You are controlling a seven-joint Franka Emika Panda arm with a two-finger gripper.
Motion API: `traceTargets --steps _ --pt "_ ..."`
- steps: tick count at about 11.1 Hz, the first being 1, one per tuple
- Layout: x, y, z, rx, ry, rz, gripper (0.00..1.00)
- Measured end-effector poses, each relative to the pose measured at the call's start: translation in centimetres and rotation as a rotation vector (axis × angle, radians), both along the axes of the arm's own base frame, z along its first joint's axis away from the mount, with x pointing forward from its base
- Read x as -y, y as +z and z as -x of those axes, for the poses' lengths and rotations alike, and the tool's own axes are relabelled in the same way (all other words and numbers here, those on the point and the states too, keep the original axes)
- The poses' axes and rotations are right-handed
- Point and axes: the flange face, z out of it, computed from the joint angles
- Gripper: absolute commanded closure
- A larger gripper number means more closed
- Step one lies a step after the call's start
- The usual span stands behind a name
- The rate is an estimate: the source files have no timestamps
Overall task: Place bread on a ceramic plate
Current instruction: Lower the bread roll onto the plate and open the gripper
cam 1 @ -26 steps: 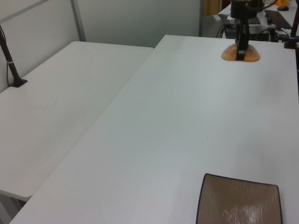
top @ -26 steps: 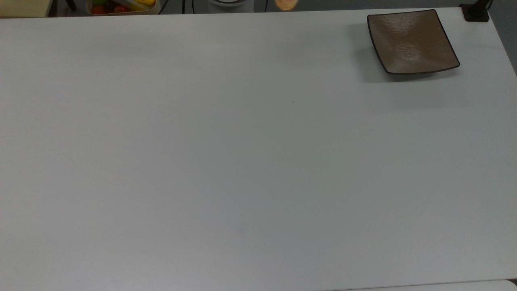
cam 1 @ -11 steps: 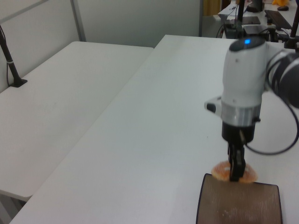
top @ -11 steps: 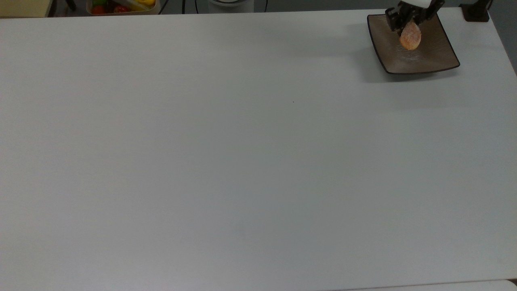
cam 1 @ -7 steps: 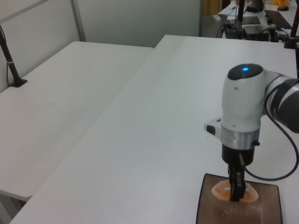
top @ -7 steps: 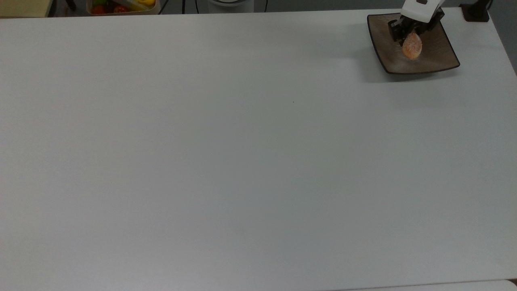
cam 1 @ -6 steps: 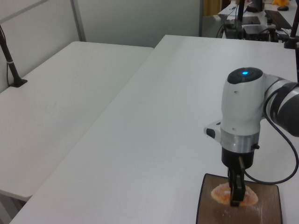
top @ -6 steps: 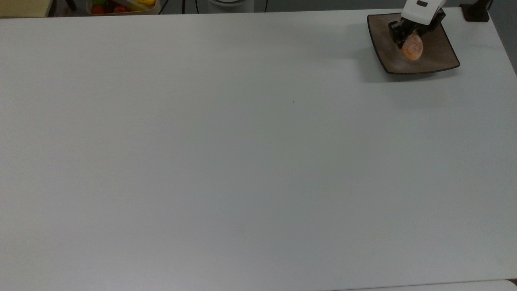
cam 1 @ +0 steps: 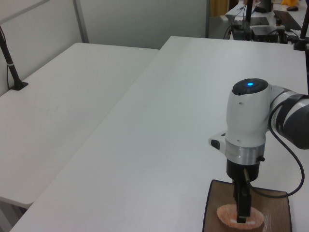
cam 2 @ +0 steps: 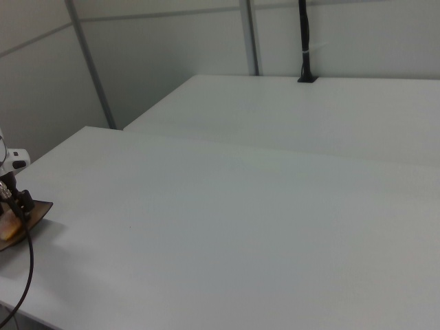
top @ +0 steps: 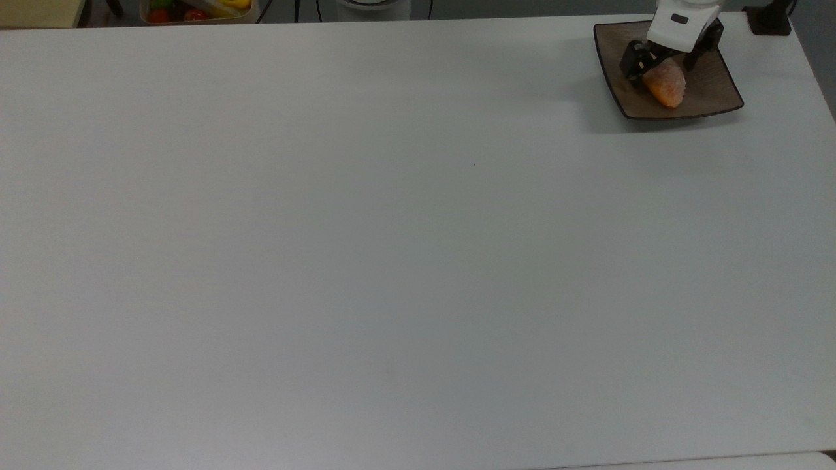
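Observation:
The bread (top: 666, 85), an orange-brown bun with a whitish crust, lies on the square brown ceramic plate (top: 713, 90) at the far right corner of the table in the top view. My gripper (top: 661, 66) hangs right over it, open, with one black finger on each side of the bun. In the left view the bread (cam 1: 227, 213) rests in the plate (cam 1: 276, 209) beneath the gripper (cam 1: 241, 216). In the right view, plate (cam 2: 34, 210), bread (cam 2: 8, 230) and gripper (cam 2: 16, 201) sit at the left edge.
A box of colourful fruit (top: 196, 10) stands beyond the table's far edge. A black post base (top: 769, 21) is next to the plate's corner. A second white table (cam 1: 58, 106) adjoins on the left view's left. The arm's cable (cam 1: 295, 164) loops beside the wrist.
The arm brought the bread from the table's far edge to the plate and lowered it. The fingers have spread apart, and the bun now lies tipped over on the plate.

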Motion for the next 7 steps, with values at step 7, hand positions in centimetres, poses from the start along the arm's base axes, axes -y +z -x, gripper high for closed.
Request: traceTargets --steps 7 --pt "2.9 9.2 -3.4 0.116 -0.070 -0.087 0.00"
